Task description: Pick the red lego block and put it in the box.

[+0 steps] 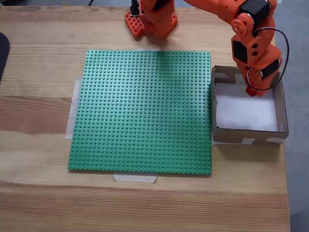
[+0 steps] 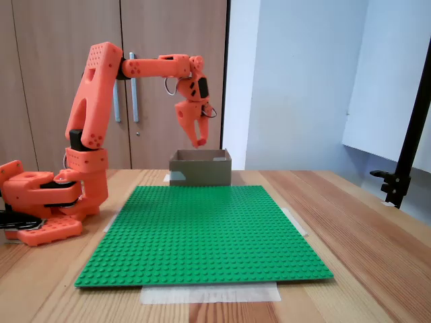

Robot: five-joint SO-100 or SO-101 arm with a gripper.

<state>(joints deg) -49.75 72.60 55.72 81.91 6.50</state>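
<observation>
The work surface is a pale wooden table (image 1: 43, 203) standing before brown cabinet doors and a light blue wall. A large green studded plastic baseplate (image 1: 145, 111) is taped flat to it, presumably to prevent sliding. Just beside the baseplate sits the square shallow brown cardboard box (image 1: 281, 104), white inside. The orange two-finger gripper (image 1: 251, 91) hangs above the box interior, pointing downward. A small red piece at the jaw tips appears to be the red lego block (image 1: 250, 90), so the jaws are judged clamped on it, positioned for release into the box.
</observation>
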